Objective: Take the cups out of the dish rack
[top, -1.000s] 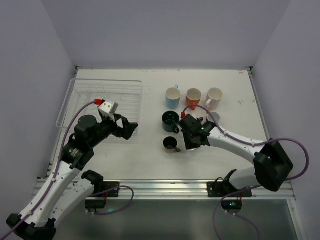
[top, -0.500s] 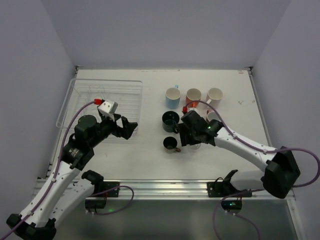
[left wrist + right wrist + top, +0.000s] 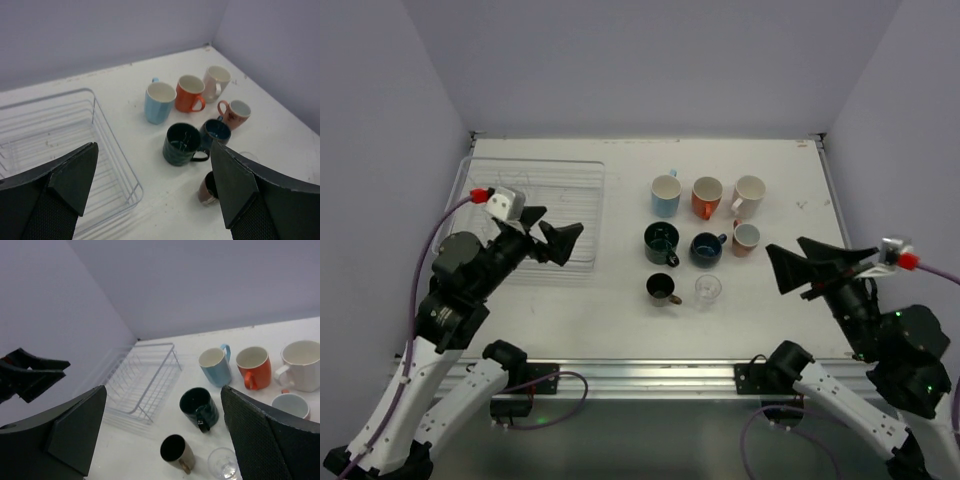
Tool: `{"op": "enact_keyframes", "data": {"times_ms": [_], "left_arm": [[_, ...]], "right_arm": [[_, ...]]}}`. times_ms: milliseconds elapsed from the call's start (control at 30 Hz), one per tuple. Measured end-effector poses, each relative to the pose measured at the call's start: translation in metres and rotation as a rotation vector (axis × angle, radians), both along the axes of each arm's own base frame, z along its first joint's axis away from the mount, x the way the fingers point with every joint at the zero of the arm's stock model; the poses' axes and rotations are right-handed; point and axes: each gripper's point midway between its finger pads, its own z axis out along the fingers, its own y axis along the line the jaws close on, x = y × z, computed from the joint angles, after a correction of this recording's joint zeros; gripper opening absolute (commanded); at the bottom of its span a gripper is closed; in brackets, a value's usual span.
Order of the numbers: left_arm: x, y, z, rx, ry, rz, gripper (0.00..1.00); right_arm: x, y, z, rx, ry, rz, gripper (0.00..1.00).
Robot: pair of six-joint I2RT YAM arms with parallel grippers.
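Eight cups are being shown standing on the table (image 3: 620, 330), right of the rack (image 3: 603, 190), which is lying far left; the blue cup (image 3: 665, 193), orange cup (image 3: 706, 196) and white cup (image 3: 748, 195) are forming the back row; teal (image 3: 661, 243), navy (image 3: 707, 248) and pink (image 3: 746, 238) the middle; brown (image 3: 662, 289) and glass (image 3: 708, 290) the nearest; the left gripper (image 3: 560, 225) is being held over the rack's near right corner, jaws spread; the right gripper (image 3: 784, 245), jaws likewise apart, is being held right of the cups.
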Motion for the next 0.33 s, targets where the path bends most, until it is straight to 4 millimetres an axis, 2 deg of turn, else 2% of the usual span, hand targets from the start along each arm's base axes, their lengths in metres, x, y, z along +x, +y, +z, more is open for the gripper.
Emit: {"op": "enact_keyframes", "data": {"times_ms": [67, 167, 267, 333], "left_arm": [[-0.004, 0.007, 0.030, -0.038, -0.063, 0.029, 1.00], [-0.011, 0.017, 0.065, -0.092, -0.142, 0.067, 1.00], [-0.013, 0.023, 0.071, -0.108, -0.161, 0.095, 1.00], [-0.011, 0.026, 0.064, -0.111, -0.148, 0.115, 1.00]], "right_arm": [[-0.009, -0.022, 0.011, 0.068, -0.062, -0.054, 0.99], [-0.008, -0.035, 0.001, 0.085, -0.064, -0.112, 0.99], [0.000, -0.033, -0.016, 0.055, -0.031, -0.140, 0.99], [0.005, -0.030, -0.027, 0.030, -0.008, -0.146, 0.99]]}}
